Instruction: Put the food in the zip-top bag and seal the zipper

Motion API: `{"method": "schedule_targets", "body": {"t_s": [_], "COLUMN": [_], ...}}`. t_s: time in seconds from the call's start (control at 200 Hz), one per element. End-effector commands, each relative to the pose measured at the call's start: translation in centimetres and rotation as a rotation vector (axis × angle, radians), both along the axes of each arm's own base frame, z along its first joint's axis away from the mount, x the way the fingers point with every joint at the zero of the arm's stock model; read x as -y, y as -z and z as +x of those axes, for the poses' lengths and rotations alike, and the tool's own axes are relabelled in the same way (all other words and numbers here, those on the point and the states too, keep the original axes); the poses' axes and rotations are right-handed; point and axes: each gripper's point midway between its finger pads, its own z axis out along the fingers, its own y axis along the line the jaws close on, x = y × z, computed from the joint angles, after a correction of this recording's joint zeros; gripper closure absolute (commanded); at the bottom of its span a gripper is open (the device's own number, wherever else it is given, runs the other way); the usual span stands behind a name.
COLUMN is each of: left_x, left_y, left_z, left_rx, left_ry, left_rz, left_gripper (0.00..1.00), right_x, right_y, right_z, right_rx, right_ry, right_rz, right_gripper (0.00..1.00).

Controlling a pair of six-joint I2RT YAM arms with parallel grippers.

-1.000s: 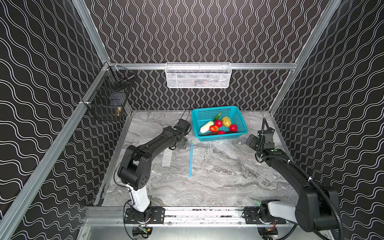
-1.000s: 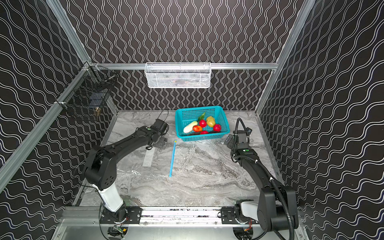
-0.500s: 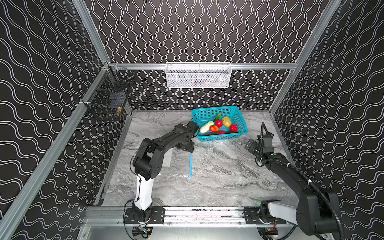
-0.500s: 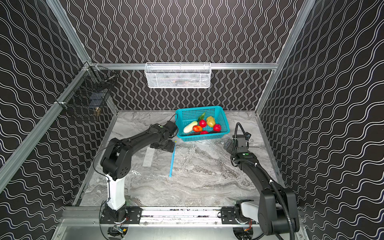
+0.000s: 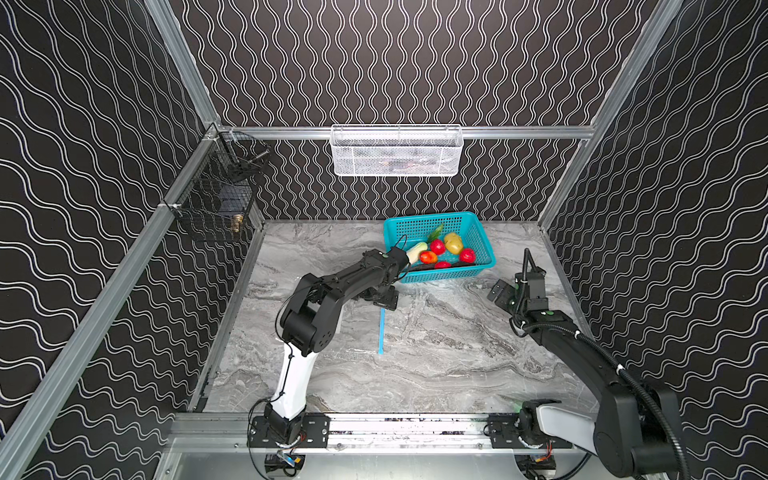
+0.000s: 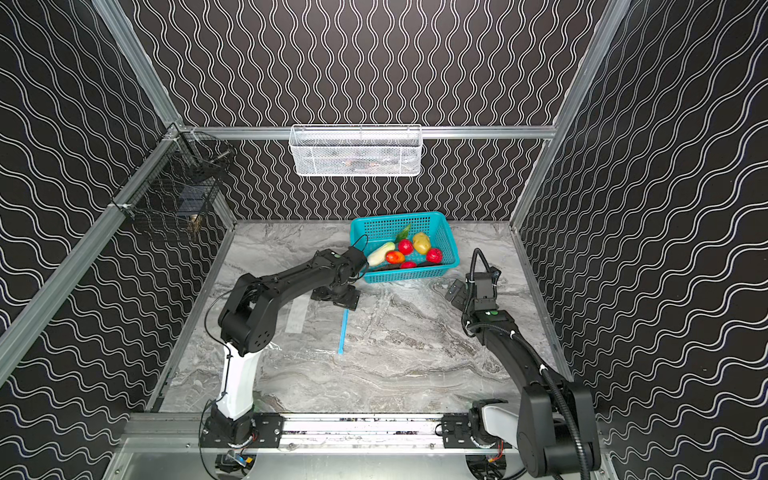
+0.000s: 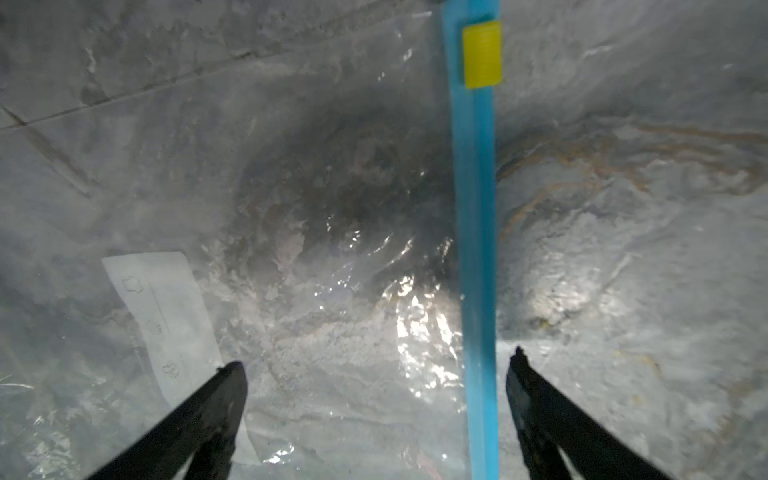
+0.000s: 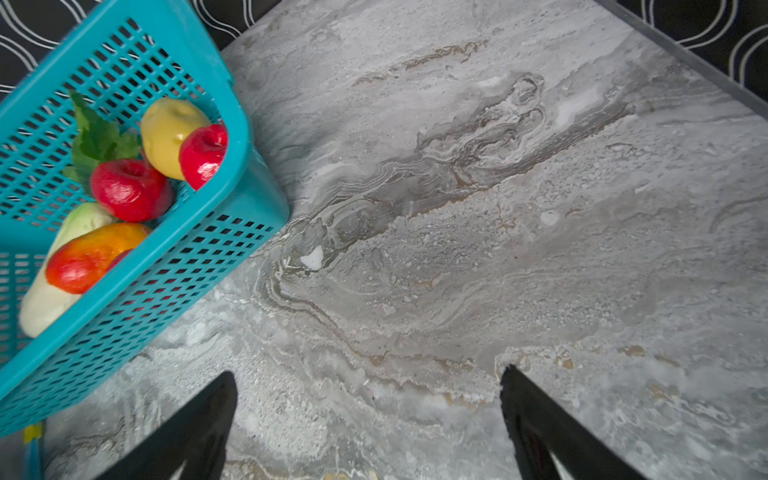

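Note:
The food [image 5: 437,247] [image 6: 405,246] [image 8: 129,189], red round ones, a yellow potato and a white-green long one, lies in a teal basket [image 5: 473,272] [image 6: 415,274] [image 8: 145,299] at the back of the table. The clear zip-top bag [image 6: 320,328] [image 7: 332,270] lies flat at centre left. Its light blue zipper [image 5: 381,330] [image 6: 343,330] [image 7: 476,249] carries a yellow slider [image 7: 482,54]. My left gripper [image 5: 380,297] [image 6: 336,297] [image 7: 375,360] hovers open over the zipper's far end, straddling the strip. My right gripper [image 5: 500,295] [image 6: 455,293] [image 8: 369,372] stands open and empty over bare marble, right of the basket.
A white mesh basket [image 5: 397,151] hangs on the back wall. A black wire basket [image 5: 216,199] hangs on the left wall. A white label [image 7: 166,324] shows on the bag. Metal rails edge the table.
The left arm has raised its elbow and carried its gripper right, over the zipper's far end. The right gripper has drawn back slightly from the basket. Both stay open.

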Motion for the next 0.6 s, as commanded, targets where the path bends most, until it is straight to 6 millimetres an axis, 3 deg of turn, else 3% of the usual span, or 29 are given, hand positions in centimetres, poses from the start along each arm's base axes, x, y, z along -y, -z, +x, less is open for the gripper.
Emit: {"method": "schedule_targets", "body": {"t_s": [0.0,0.395,0.511,0.596], "left_x": [-0.6,-1.3,-1.4,-1.4], "left_y": [0.5,0.9,1.2,1.6], "left_z": [-0.4,0.3,0.5,0.5], "left_rx": [-0.036,-0.002,0.003,-0.004], "left_ry": [-0.009,-0.013,-0.009,-0.003], "left_rz": [0.045,0.093,0.112,0.123], "left_gripper": [0.01,0.17,0.29,0.44], "right_x": [-0.4,-0.5,-0.6,-0.6], "right_y": [-1.3,-1.6,-1.4,-1.3], "right_z": [0.8,1.3,1.3,1.2], "right_rx": [0.072,0.072,0.066,0.066], "right_ry": [-0.016,-0.029,-0.032,-0.032], "right_rz": [0.013,0.004,0.006,0.009], "right_gripper": [0.01,0.01,0.01,0.01]}}
